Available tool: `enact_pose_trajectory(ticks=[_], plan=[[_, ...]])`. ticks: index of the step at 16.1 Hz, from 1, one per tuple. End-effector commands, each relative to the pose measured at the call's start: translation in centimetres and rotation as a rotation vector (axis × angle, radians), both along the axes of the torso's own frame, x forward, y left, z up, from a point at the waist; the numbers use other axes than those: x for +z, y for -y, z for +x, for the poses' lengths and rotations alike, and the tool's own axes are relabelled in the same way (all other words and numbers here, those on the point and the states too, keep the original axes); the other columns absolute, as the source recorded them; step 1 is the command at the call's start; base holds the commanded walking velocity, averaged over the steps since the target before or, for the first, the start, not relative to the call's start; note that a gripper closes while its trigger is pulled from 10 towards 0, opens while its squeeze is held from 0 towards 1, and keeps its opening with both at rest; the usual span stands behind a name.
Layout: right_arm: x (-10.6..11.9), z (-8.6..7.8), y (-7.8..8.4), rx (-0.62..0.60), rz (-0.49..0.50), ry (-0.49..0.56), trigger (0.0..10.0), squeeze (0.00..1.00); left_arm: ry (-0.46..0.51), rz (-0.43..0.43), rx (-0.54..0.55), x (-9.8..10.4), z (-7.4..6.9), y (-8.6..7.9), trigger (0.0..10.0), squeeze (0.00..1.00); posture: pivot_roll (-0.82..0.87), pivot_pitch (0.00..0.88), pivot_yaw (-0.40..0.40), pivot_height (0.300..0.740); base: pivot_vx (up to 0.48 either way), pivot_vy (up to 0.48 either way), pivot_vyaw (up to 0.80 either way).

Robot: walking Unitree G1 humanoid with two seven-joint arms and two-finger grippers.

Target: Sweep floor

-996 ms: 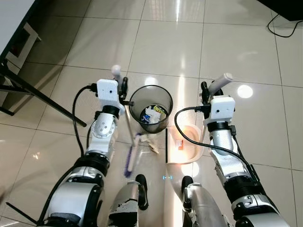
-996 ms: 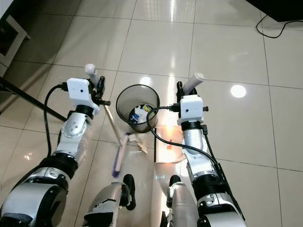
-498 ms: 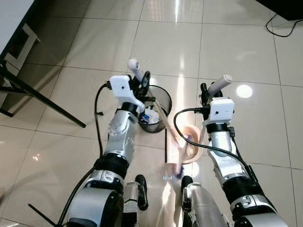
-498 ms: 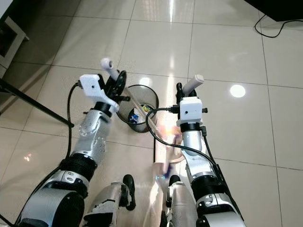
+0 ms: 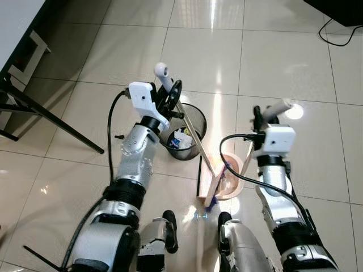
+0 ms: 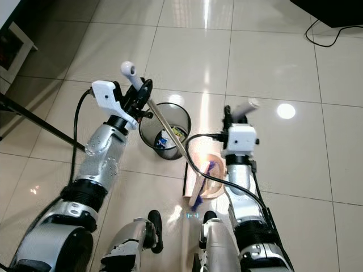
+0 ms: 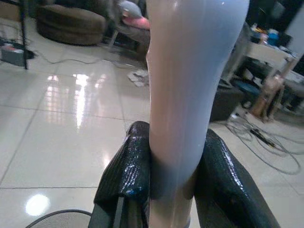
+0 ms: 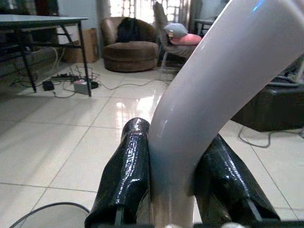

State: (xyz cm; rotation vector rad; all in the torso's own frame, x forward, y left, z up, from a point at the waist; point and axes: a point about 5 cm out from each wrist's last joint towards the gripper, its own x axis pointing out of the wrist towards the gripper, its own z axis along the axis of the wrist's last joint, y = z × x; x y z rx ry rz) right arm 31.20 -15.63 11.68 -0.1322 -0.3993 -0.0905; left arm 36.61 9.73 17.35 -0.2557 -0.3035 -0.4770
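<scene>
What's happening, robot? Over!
Left gripper shut on broom handle. Right gripper shut on dustpan handle. Broom head in dustpan, beside bin. Nothing blocking.

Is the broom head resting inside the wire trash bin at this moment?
No, the broom head sits at the dustpan on the floor, beside the trash bin rather than in it.

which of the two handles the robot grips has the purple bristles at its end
The broom handle in the left gripper: its long thin pole slants down to purple bristles at the dustpan, whose handle the right gripper grips.
</scene>
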Motion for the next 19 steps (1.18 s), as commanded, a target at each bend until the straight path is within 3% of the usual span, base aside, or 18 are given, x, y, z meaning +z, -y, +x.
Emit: enact_pose_trajectory(ticks=[1, 5, 7, 11, 12, 13, 14, 19], plan=[[-0.9, -0.6, 0.3, -0.008, 0.018, -0.041, 10.0, 0.0, 0.03, -0.014, -0.023, 0.9, 0.1, -0.5, 10.0, 0.0, 0.08, 0.249, 0.145, 0.74, 0.0, 0.0, 0.0], [-0.6, -1.1, 2.1, -0.061, 0.043, -0.031, 10.0, 0.0, 0.054, 0.045, -0.035, 2.0, 0.4, -3.0, 10.0, 0.0, 0.06, 0.212, 0.146, 0.74, 0.0, 0.0, 0.0], [-0.4, -1.7, 3.0, -0.065, 0.065, -0.033, 10.0, 0.0, 0.059, 0.066, -0.049, 2.6, 0.1, -5.5, 10.0, 0.0, 0.05, 0.189, 0.141, 0.74, 0.0, 0.0, 0.0], [-0.2, -2.3, 3.5, -0.056, 0.065, -0.032, 10.0, 0.0, 0.043, 0.046, -0.078, 2.9, -0.5, -6.9, 10.0, 0.0, 0.04, 0.179, 0.14, 0.74, 0.0, 0.0, 0.0], [0.0, -3.0, 4.2, -0.063, 0.074, -0.029, 10.0, 0.0, 0.039, 0.093, -0.108, 3.0, -1.3, -8.8, 10.0, 0.0, 0.05, 0.157, 0.128, 0.74, 0.0, 0.0, 0.0], [0.1, -3.3, 4.5, -0.065, 0.078, -0.028, 10.0, 0.0, 0.037, 0.125, -0.117, 3.0, -1.6, -9.5, 10.0, 0.0, 0.05, 0.157, 0.128, 0.74, 0.0, 0.0, 0.0], [0.8, -3.8, 4.6, -0.035, 0.071, -0.024, 10.0, 0.0, 0.026, 0.232, -0.128, 2.5, -2.3, -11.1, 10.0, 0.0, 0.05, 0.142, 0.122, 0.74, 0.0, 0.0, 0.0], [3.9, -4.5, 4.6, 0.045, 0.045, 0.019, 10.0, 0.0, -0.068, 0.413, -0.152, 0.1, -4.1, -13.8, 10.0, 0.0, 0.02, 0.126, 0.122, 0.74, 0.0, 0.0, 0.0]])
